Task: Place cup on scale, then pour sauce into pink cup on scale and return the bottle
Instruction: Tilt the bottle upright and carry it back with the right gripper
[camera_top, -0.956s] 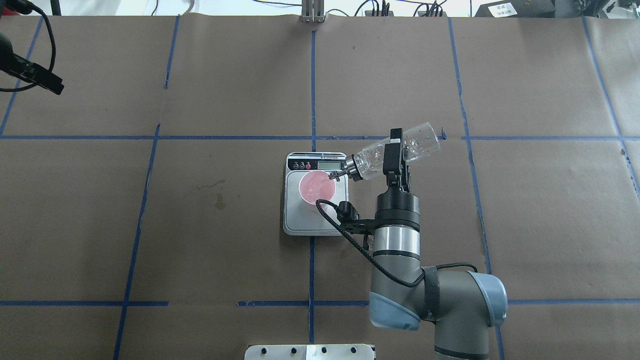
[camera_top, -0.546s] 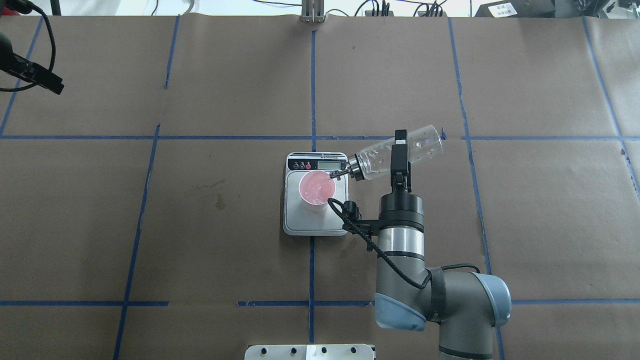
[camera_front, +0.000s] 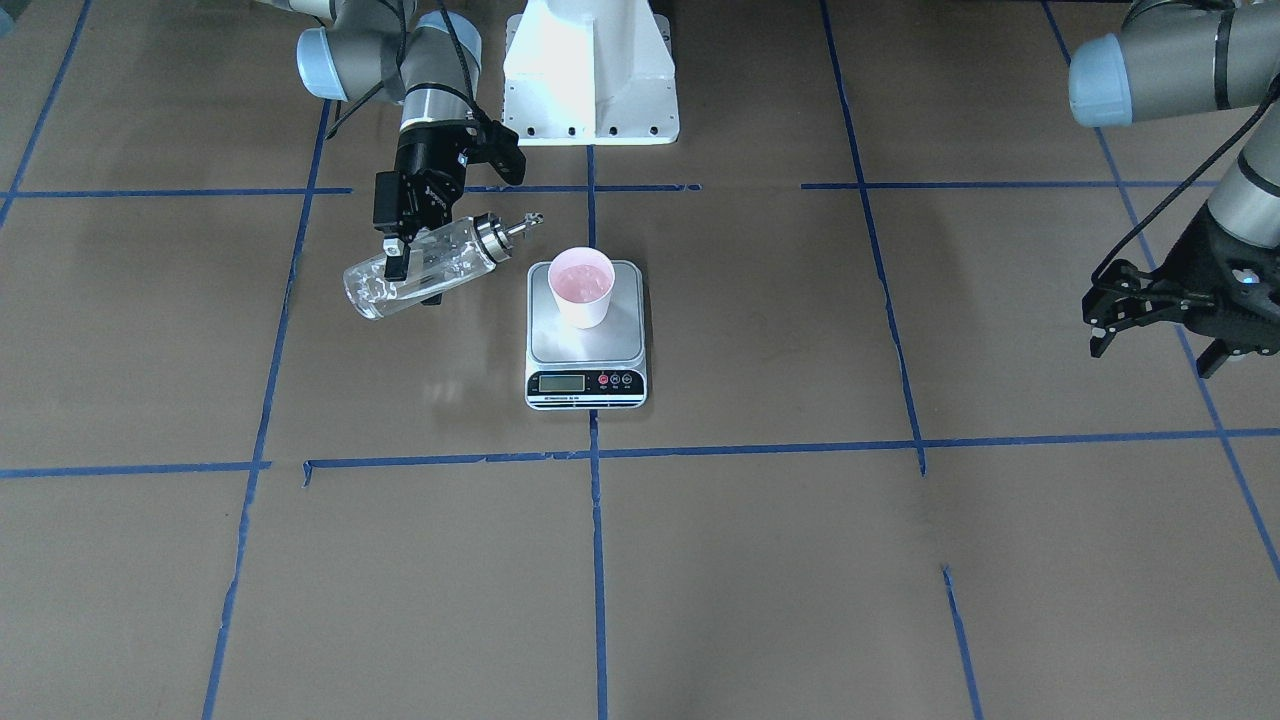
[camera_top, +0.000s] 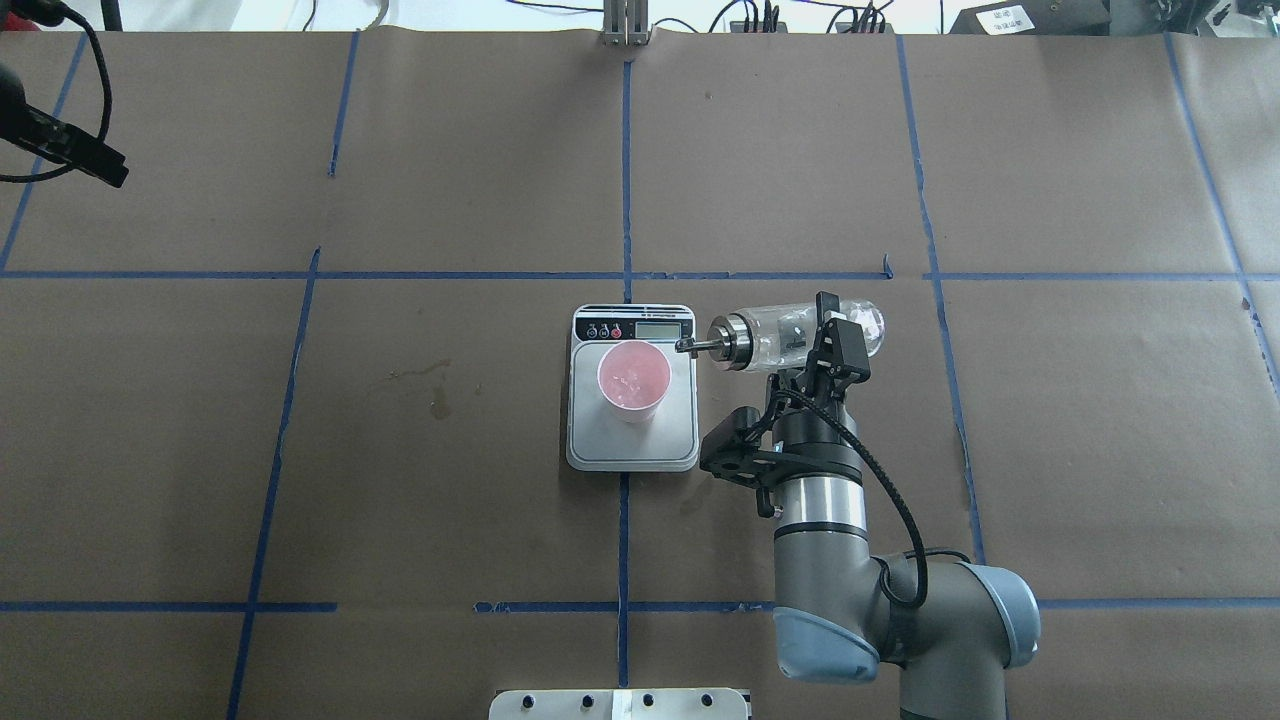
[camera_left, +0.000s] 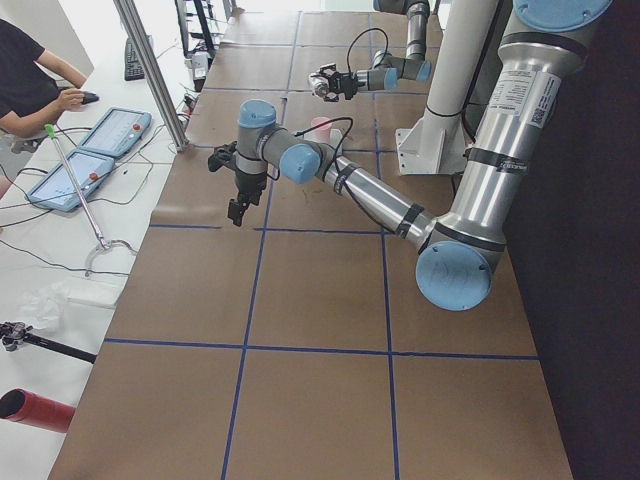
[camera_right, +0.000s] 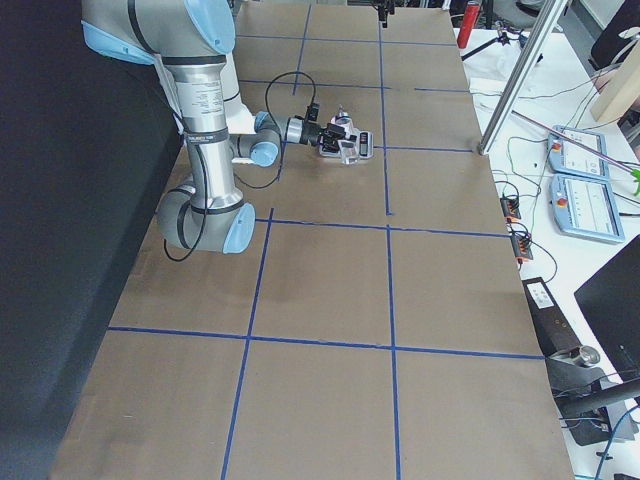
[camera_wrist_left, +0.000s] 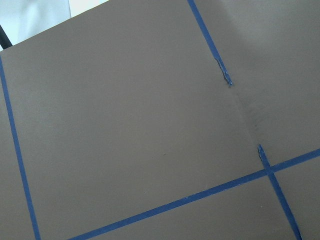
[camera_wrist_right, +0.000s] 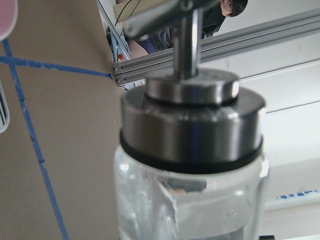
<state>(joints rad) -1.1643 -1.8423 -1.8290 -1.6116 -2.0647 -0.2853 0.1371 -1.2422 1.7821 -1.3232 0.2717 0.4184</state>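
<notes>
The pink cup (camera_top: 633, 378) (camera_front: 582, 285) stands upright on the scale (camera_top: 632, 445) (camera_front: 585, 345) and holds liquid. My right gripper (camera_top: 828, 338) (camera_front: 412, 272) is shut on the clear bottle (camera_top: 775, 338) (camera_front: 440, 262), which lies nearly level in the air beside the scale. Its silver spout (camera_top: 690, 346) points toward the scale and ends near the scale's edge, clear of the cup. The right wrist view is filled by the bottle's metal collar (camera_wrist_right: 192, 125). Far off to the side, my left gripper (camera_front: 1098, 325) hangs open over bare paper.
Brown paper with blue tape lines (camera_top: 625, 180) covers the table. The white robot base (camera_front: 590, 70) stands behind the scale. A dark stain (camera_top: 440, 403) marks the paper left of the scale. A seated person (camera_left: 30, 80) and tablets (camera_left: 90, 160) are beside the table.
The right arm has drawn the bottle back from the cup and levelled it. The spout, which was over the cup's rim, now sits off to the side. The wrist has rotated.
</notes>
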